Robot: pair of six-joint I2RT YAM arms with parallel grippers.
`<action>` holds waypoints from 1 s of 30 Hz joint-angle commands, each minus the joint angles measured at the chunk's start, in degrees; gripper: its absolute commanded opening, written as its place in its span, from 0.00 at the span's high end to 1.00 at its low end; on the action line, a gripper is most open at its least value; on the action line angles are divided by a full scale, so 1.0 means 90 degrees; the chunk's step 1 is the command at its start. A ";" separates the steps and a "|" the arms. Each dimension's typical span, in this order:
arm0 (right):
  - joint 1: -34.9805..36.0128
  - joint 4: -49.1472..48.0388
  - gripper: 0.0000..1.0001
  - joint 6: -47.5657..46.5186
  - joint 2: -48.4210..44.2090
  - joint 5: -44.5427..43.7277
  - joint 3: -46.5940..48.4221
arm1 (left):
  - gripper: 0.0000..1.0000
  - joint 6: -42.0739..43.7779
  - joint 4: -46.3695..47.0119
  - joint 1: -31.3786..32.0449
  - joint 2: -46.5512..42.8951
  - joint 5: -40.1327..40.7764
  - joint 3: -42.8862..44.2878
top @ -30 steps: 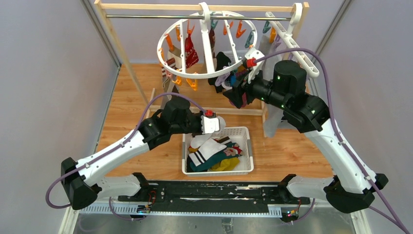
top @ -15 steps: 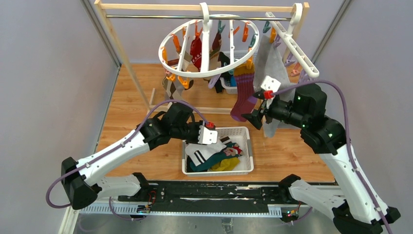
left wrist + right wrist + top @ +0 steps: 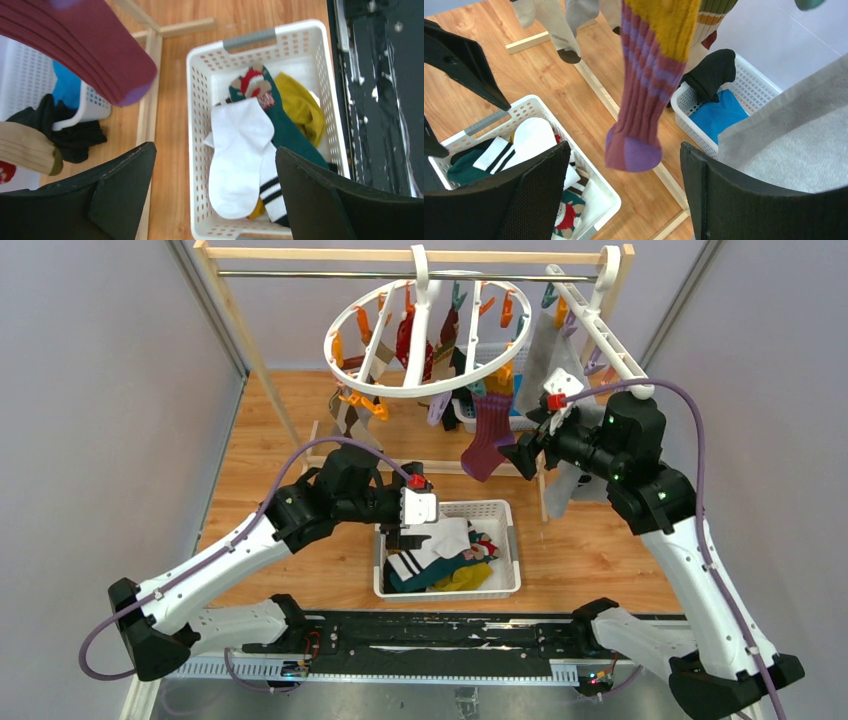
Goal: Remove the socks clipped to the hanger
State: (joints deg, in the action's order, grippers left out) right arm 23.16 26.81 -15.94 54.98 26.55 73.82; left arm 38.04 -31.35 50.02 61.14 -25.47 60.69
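The hanger (image 3: 398,391), a round white ring with orange, teal and purple clips, hangs tilted from the rail. Clipped to it are a purple-orange sock (image 3: 487,436) (image 3: 651,75), a red sock (image 3: 404,338) and a brown-cream patterned sock (image 3: 346,418). My right gripper (image 3: 520,454) (image 3: 624,148) is open just right of the purple-orange sock, whose toe hangs free ahead of its fingers. My left gripper (image 3: 399,534) (image 3: 215,167) is open and empty above the left side of the white basket (image 3: 507,542). A white sock (image 3: 241,150) lies in that basket.
The basket (image 3: 198,65) also holds striped, teal and yellow socks. A second white basket (image 3: 749,85) with blue and black cloth stands behind the wooden base rail (image 3: 150,75). A large grey cloth (image 3: 796,150) hangs from the straight clip rack (image 3: 612,342) at the right.
My left gripper has opened over the basket, where the white sock now lies. My right arm pulled back from the hanger and came down a little. The hanger swung and tilted.
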 commanded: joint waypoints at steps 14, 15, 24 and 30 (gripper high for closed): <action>-0.0085 -0.1228 0.31 -0.0358 0.1207 0.0490 0.0785 | 0.03 -0.2300 0.2346 0.0015 0.0518 0.1502 0.0441; -0.0077 -0.1252 0.36 -0.0311 0.1274 0.0564 0.0827 | 0.03 -0.2334 0.2443 0.0000 0.0529 0.1613 0.0404; 0.0014 -0.1642 0.93 0.1027 0.1161 0.1290 0.0792 | 0.04 -0.2737 0.3432 -0.0536 0.0334 0.1509 0.0112; 0.0015 -0.1972 1.00 0.2080 0.0877 0.1835 0.0495 | 0.04 -0.2852 0.3696 -0.0570 0.0459 0.0885 0.0239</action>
State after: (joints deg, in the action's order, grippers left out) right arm 23.14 13.80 -5.98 65.34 37.69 79.92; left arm 13.91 -3.16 45.06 65.71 -12.62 61.98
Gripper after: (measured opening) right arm 0.013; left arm 0.958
